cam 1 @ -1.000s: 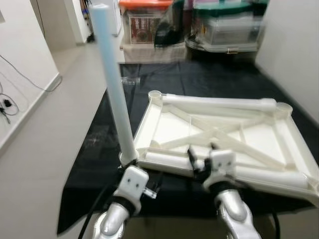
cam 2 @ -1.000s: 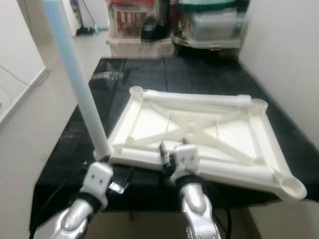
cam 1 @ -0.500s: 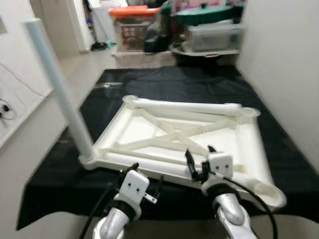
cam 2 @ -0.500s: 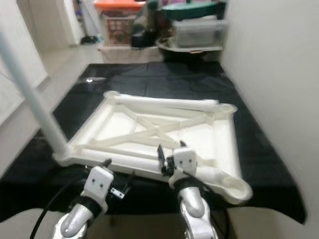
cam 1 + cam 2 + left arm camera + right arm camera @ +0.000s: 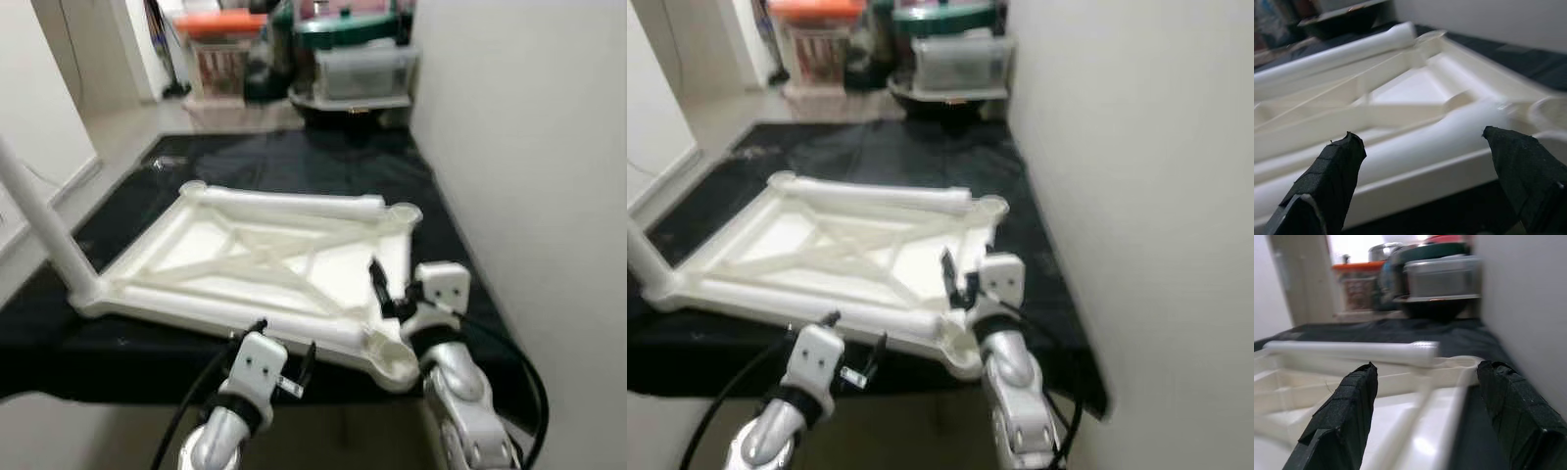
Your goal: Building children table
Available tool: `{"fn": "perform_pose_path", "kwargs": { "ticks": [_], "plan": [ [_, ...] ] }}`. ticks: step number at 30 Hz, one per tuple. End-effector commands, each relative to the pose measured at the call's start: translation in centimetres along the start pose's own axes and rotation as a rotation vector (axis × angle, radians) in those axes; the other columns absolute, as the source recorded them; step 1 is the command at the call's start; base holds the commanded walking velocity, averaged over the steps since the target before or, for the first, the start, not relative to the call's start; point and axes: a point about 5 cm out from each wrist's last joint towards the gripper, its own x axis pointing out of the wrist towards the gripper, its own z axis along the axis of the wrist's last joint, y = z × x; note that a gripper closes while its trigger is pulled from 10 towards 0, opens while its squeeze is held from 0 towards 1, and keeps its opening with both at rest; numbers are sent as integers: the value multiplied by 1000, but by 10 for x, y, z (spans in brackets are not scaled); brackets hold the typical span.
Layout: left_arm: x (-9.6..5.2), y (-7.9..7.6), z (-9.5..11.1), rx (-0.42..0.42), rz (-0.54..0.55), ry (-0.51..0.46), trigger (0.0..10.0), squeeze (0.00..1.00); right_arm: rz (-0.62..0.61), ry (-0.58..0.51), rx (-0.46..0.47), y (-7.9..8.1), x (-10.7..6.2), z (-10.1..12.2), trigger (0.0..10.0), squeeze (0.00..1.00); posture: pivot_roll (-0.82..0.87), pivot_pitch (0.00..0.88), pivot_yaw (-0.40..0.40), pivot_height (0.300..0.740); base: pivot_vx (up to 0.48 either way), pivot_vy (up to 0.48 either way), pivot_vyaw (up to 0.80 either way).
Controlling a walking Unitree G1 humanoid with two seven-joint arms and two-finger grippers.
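From the head, one white upturned table frame [image 5: 265,264] lies on the black sheet [image 5: 294,162], one leg [image 5: 39,230] standing at its left corner. Left wrist: left end effector [image 5: 1422,181] spread before the frame's near rail. Right wrist: right end effector [image 5: 1425,416] spread above the frame's right corner.

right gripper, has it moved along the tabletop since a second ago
Yes. The right gripper has gone from the middle of the tabletop's near rail towards its near right corner socket.
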Motion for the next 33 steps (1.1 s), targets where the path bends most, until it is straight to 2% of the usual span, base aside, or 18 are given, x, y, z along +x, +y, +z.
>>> {"fn": "perform_pose_path", "kwargs": {
  "ticks": [1,4,5,6,8,9,11,12,14,15,22,24,27,33],
  "plan": [
    [-4,6,-5,6,17,30,10000,0,67,39,80,7,4,-3,10000,0,40,72,-11,740,0,0,0],
    [-4,5,-5,5,18,30,10000,0,107,66,129,6,3,-4,10000,0,39,73,-11,740,0,0,0],
    [-4,5,-5,4,19,29,10000,0,186,95,210,4,1,-3,10000,0,40,75,-13,740,0,0,0],
    [-4,5,-5,4,19,29,10000,0,186,95,210,4,1,-3,10000,0,40,75,-13,740,0,0,0],
    [-5,5,-5,-2,23,29,10000,0,280,157,298,3,-3,-4,10000,0,39,75,-12,740,0,0,0],
    [-5,5,-5,-2,23,29,10000,0,280,157,298,3,-3,-4,10000,0,39,75,-12,740,0,0,0],
    [-7,7,-5,-5,26,31,10000,0,374,235,355,-4,-10,-5,10000,0,39,78,-11,740,0,0,0],
    [-7,7,-5,-5,26,31,10000,0,374,235,355,-4,-10,-5,10000,0,39,78,-11,740,0,0,0],
    [-9,9,-7,-4,29,38,10000,0,433,314,374,-12,-16,-8,10000,0,38,79,-10,740,0,0,0],
    [-10,10,-7,-4,29,43,10000,0,449,367,412,-16,-16,-8,10000,0,41,81,-10,740,0,0,0],
    [-13,12,-8,-10,23,51,10000,0,436,479,464,-23,-12,-10,10000,0,43,84,-11,740,0,0,0],
    [-16,11,-8,-12,18,52,10000,0,281,608,508,-36,-2,-23,10000,0,50,88,-18,740,0,0,0],
    [-17,10,-8,-12,17,53,10000,0,245,663,556,-40,1,-26,10000,0,50,91,-22,740,0,0,0],
    [-19,8,-8,-17,16,57,10000,0,388,680,634,-33,-2,-11,10000,0,44,97,-25,740,0,0,0]
  ]
}}
